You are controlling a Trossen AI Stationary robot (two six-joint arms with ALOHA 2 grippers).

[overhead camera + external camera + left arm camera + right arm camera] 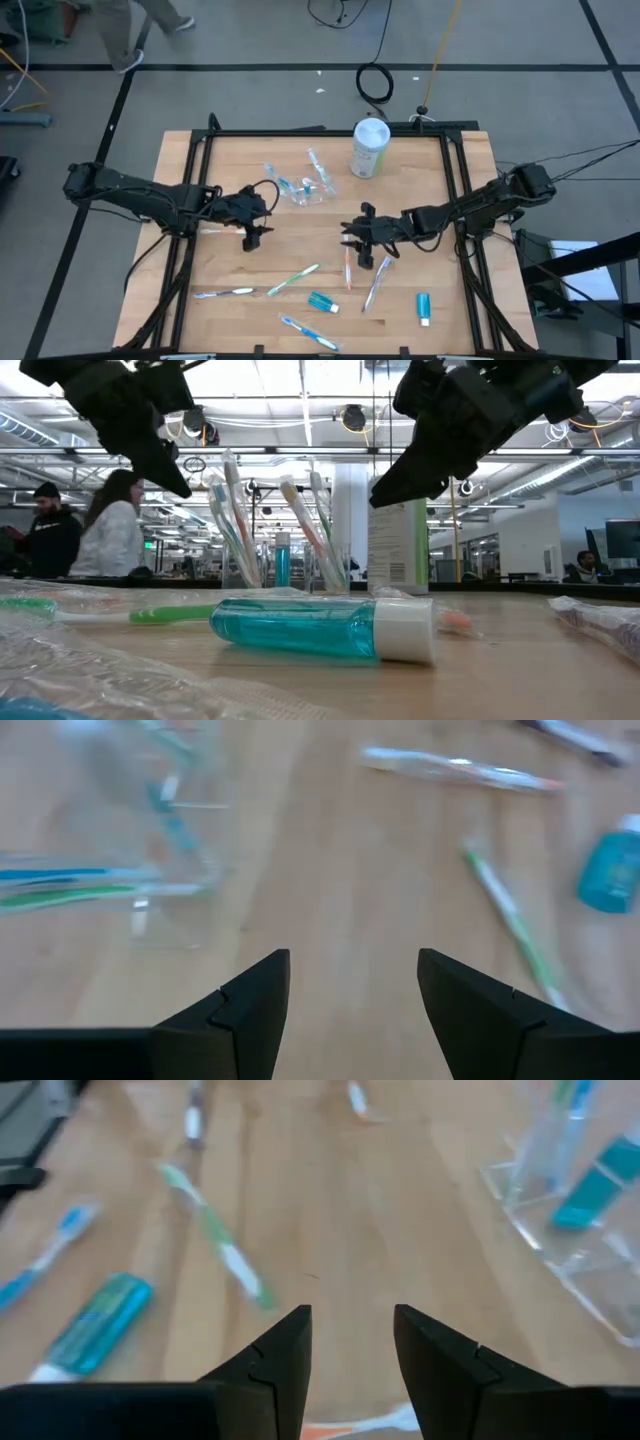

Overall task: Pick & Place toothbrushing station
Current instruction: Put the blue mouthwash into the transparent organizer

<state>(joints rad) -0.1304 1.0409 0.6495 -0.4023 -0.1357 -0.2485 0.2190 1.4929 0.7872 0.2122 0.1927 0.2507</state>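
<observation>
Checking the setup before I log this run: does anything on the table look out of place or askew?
Yes. Only some brushes stand in the clear cup; several toothbrushes, such as the green one, lie scattered at mixed angles across the front of the table, with small bottles of blue liquid loose among them. Nothing looks damaged or spilled.

Open-plan lab office, exposed ceiling pipes, monitors, seated people

No text can be read; the canister's label print is illegible.
</observation>
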